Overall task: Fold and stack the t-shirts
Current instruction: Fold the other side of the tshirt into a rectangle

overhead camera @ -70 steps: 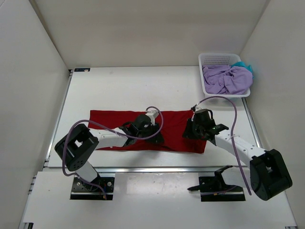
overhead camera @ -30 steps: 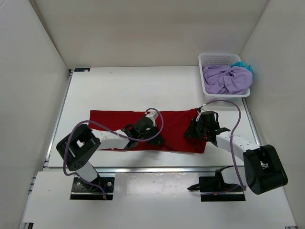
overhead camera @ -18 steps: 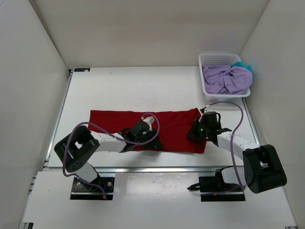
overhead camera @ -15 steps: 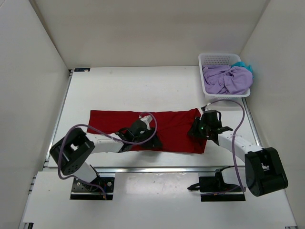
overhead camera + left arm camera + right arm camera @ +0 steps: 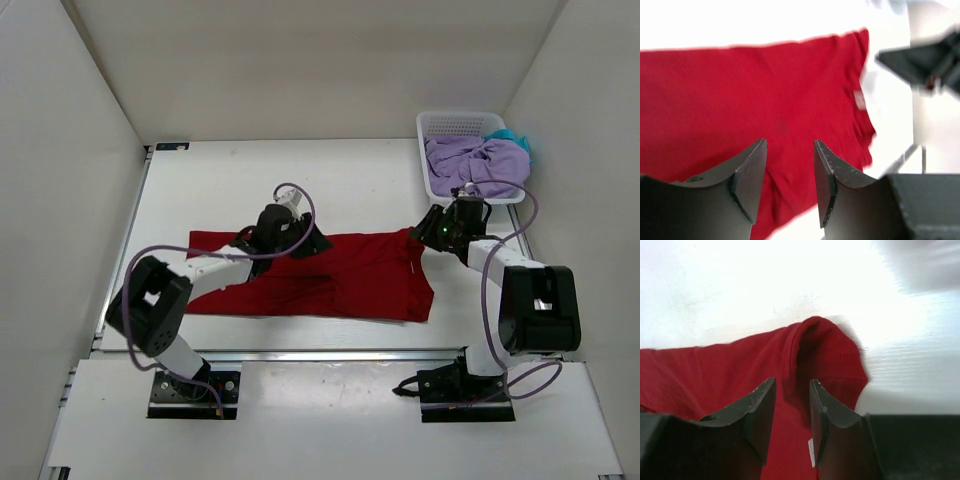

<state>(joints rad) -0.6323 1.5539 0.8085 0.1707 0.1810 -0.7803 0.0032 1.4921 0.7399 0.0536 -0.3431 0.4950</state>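
The red t-shirt (image 5: 360,275) lies flat as a wide strip across the middle of the table. My left gripper (image 5: 308,243) is at its far edge near the middle, open and empty, a little above the cloth (image 5: 765,85). My right gripper (image 5: 428,231) is at the shirt's far right corner, open and empty, over a small raised fold (image 5: 815,340). The lavender t-shirt (image 5: 475,165) is bunched in the white mesh basket (image 5: 440,125). A bit of the teal t-shirt (image 5: 515,137) shows behind it.
The basket stands at the far right corner against the right wall. White walls close in the table on the left, back and right. A metal rail (image 5: 330,355) runs along the near edge. A white tag (image 5: 858,99) shows near the shirt's right end.
Both grippers have moved from the near part of the red shirt to its far edge. The right arm swung out to the far right corner. The shirt's right end lies about as wide as before.
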